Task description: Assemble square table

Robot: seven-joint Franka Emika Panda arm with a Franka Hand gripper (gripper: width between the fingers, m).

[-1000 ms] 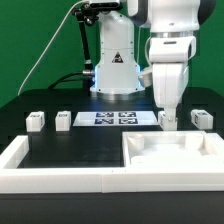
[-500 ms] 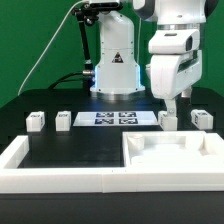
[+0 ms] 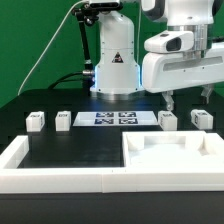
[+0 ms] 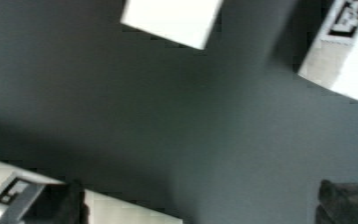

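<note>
Exterior view: the gripper (image 3: 188, 100) is hanging wide open, gripping nothing, above the legs (image 3: 168, 119). The square table slab (image 3: 170, 152) is sitting front corner, exterior view's right. Wrist view: fingertips (image 4: 43, 205) are framing bare black table (image 4: 176, 110) (two of the legs are peeking in).

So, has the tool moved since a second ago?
Yes. The tool has risen from beside the marker board and swung toward the exterior view's right. It is now above the leg, open and empty.
</note>
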